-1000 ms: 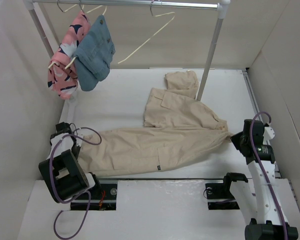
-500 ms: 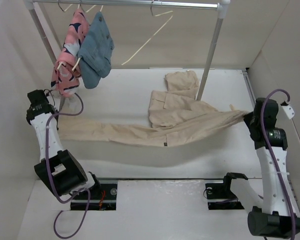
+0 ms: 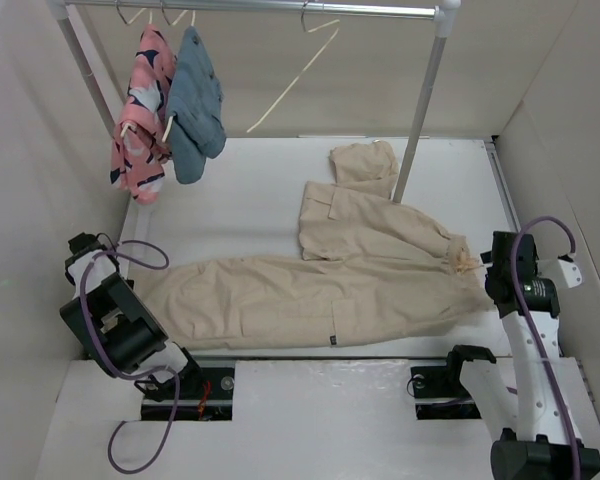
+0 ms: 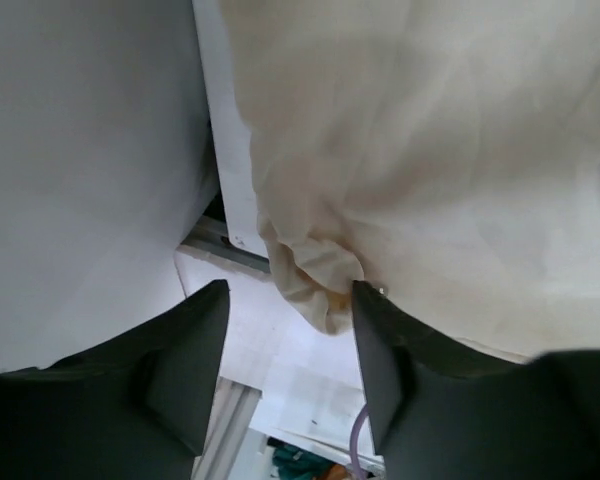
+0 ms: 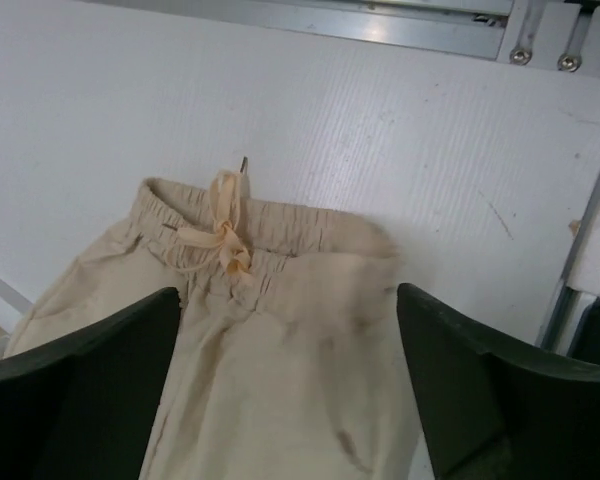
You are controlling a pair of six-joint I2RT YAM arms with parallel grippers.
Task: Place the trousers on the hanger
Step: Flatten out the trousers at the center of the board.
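The beige trousers point(image 3: 310, 295) lie spread on the white table point(image 3: 230, 200), legs running left and waistband to the right. The bare cream hanger point(image 3: 290, 85) hangs tilted from the rail, well above them. My left gripper point(image 3: 83, 250) is at the leg end and is open. In the left wrist view a bunched cuff point(image 4: 315, 285) droops against the right finger of the left gripper point(image 4: 288, 290), unpinched. My right gripper point(image 3: 490, 272) hovers open over the waistband. The drawstring bow point(image 5: 223, 240) lies just beyond the right gripper point(image 5: 285, 300) in the right wrist view.
A pink patterned garment point(image 3: 140, 120) and a blue-grey garment point(image 3: 195, 105) hang on hangers at the rail's point(image 3: 280, 6) left end. The rail's right post point(image 3: 420, 110) stands behind the trousers. Cardboard walls close in on both sides.
Half a second ago both grippers held the trousers stretched taut above the table. Both have since opened, the trousers have dropped flat, and both arms have come lower and nearer.
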